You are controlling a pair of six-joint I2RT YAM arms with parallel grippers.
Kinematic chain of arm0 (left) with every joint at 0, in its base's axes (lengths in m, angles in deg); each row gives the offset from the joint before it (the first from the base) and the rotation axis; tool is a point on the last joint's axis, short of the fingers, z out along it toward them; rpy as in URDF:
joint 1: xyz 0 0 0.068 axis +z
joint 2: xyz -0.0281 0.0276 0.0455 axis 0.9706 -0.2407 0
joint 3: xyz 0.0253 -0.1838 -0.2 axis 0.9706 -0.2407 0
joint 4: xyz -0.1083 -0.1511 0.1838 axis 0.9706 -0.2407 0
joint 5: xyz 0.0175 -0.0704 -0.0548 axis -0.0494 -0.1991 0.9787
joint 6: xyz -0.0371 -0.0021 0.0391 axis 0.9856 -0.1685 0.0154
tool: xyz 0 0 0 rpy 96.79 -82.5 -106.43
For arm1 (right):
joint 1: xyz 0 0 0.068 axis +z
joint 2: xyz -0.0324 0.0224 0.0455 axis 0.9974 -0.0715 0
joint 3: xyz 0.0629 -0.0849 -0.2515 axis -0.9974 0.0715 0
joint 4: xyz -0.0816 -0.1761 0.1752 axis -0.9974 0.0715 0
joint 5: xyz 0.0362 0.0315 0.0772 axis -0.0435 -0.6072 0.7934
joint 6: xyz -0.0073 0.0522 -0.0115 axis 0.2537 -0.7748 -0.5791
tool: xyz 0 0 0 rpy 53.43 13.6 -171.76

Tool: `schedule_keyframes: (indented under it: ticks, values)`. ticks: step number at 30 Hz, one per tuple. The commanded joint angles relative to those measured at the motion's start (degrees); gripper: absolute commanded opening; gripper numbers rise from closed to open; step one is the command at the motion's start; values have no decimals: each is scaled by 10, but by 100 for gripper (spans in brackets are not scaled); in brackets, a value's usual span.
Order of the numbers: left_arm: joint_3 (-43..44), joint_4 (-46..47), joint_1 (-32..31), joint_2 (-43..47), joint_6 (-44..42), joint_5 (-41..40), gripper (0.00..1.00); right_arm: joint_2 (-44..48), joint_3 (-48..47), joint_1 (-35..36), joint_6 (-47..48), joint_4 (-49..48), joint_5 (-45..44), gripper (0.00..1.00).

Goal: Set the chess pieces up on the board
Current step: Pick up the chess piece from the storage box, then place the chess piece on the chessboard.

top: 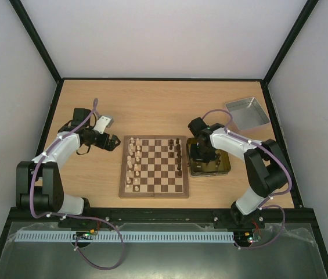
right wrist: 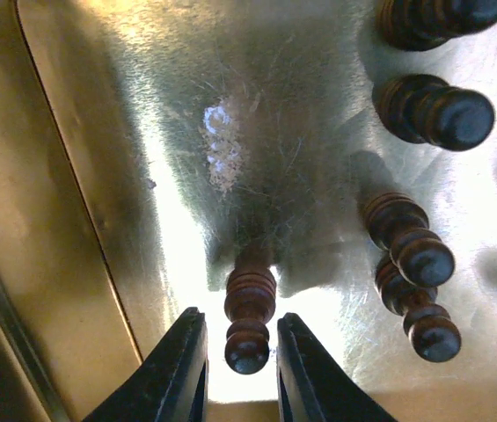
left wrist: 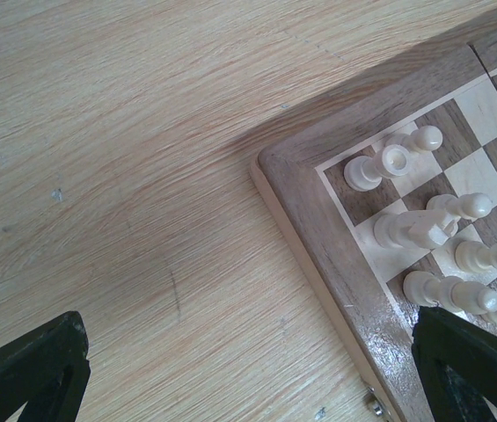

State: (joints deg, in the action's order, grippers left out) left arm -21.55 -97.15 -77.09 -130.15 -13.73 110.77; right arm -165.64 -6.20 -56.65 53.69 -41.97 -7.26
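The square wooden chessboard, dark and cream checked point(top: 154, 167), lies mid-bench toward the near edge. A shiny gold rectangular tin point(top: 225, 168) sits just beside its right edge. Your left gripper point(left wrist: 248, 360) gapes wide by the board's far left corner. Your right gripper point(right wrist: 241, 352) flanks a dark brown turned pawn point(right wrist: 250, 299) in the tin; you cannot tell whether it pinches.

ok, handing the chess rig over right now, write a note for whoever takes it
Left gripper: open, holding nothing, hovering over the table by the far-left corner of the board.
Right gripper: down in the gold tin, jaws either side of a standing dark piece, gaps visible, not clamped.
Done: cream pieces fill the board's left two files; some dark pieces stand on the right files.
Left: grip and place that piece, then the loose dark pieces in the tin.
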Motion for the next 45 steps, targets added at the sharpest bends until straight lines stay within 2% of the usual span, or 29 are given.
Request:
schedule_keyframes:
  ticks: [1,11,23,33,45]
  values:
    - [-4,-2,-3,-7,-8,9,100,-10,-14,-4,5,9,-21,21]
    - [-4,-1,-3,-9,-10,11,100,-7,-21,-3,1,20,-30,14]
    - [-6,-2,-3,-5,-12,14,100,28,-101,4,-9,110,-55,10]
    - [-5,-4,-3,-9,-13,16,100,0,-241,91,-33,185,-72,9]
    - [-6,-5,-3,-5,-13,14,100,-60,-273,181,-65,166,-65,9]
